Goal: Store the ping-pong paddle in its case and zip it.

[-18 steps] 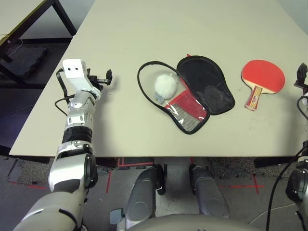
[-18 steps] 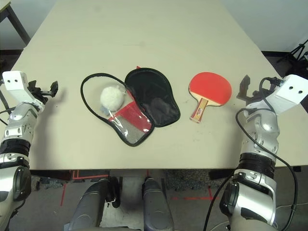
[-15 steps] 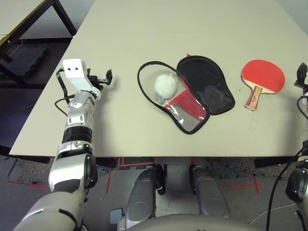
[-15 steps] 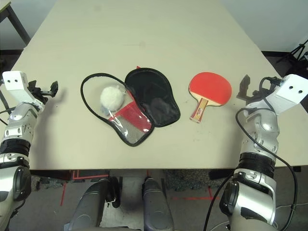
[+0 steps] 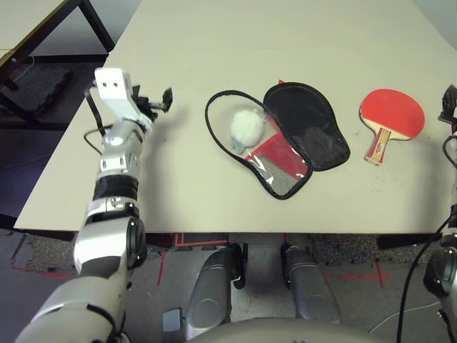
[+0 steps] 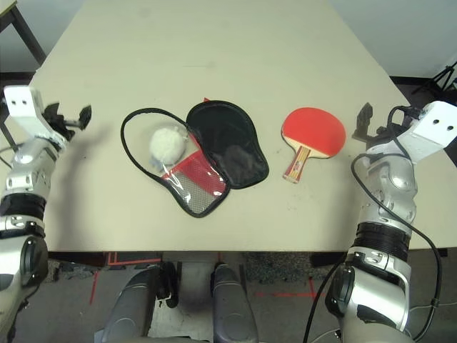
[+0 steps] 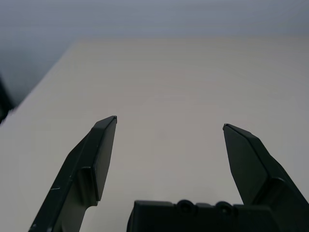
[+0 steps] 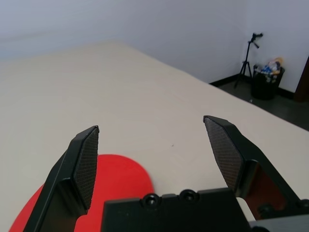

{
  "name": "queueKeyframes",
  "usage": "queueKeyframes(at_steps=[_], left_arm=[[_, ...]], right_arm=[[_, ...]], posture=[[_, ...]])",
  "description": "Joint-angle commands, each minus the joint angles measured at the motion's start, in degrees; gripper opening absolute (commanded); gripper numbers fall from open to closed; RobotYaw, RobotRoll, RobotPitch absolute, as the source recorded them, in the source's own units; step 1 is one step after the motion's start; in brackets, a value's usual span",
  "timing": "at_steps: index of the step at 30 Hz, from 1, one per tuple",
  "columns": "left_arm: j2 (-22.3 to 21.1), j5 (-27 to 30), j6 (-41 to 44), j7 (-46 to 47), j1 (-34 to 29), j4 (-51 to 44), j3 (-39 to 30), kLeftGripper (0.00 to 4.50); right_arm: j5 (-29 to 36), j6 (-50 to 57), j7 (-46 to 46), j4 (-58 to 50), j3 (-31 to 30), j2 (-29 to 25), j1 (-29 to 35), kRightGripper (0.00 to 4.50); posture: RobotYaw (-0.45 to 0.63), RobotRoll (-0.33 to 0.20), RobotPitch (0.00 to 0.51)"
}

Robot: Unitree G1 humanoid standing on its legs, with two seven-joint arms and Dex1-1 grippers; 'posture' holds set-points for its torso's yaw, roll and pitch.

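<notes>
Both pincers gape wide and hold nothing. The right pincer (image 6: pixel 365 123) hovers just beside the ping-pong paddle (image 6: pixel 313 133) lying on the counter (image 6: pixel 228 43). Farther off lies the case (image 6: pixel 203 157), unzipped, well apart from the left pincer (image 6: pixel 80 116).

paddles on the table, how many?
1. The paddle lies red face up right of the open case, apart from it, handle toward the robot, near the right gripper. Whether the case hides another cannot be told; a fluffy ball lies on it.
</notes>
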State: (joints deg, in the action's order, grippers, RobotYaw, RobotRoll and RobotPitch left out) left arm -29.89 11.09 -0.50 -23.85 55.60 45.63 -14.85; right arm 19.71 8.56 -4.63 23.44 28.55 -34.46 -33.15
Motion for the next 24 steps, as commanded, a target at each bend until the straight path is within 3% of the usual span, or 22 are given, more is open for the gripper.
queueKeyframes(at_steps=[1,5,9,17,24], left_arm=[[-0.7,0.1,5.0,-8.6,4.2,1.1,3.6,4.50],[-0.7,-0.1,9.4,-18.3,8.6,0.1,7.6,4.50],[2.5,1.0,12.1,-25.2,10.9,-1.9,10.6,4.50],[7.6,0.8,16.2,-33.4,6.9,-9.6,16.5,4.50],[9.4,0.0,18.1,-35.4,2.3,-15.7,20.3,4.50]], right_arm=[[2.0,11.2,1.6,-5.6,-0.5,-0.1,0.6,4.48],[3.7,22.7,3.5,-12.3,-1.3,0.6,-0.1,4.48],[4.8,32.1,5.8,-16.6,-2.5,2.4,-2.7,4.48],[4.8,44.9,10.4,-23.5,-2.9,6.7,-3.3,4.48],[3.6,51.6,12.8,-26.2,-2.7,8.9,-3.1,4.48]], posture=[[-0.04,0.000,0.189],[-0.05,0.000,0.186],[-0.06,0.000,0.183],[-0.07,0.000,0.172],[-0.08,0.000,0.171]])
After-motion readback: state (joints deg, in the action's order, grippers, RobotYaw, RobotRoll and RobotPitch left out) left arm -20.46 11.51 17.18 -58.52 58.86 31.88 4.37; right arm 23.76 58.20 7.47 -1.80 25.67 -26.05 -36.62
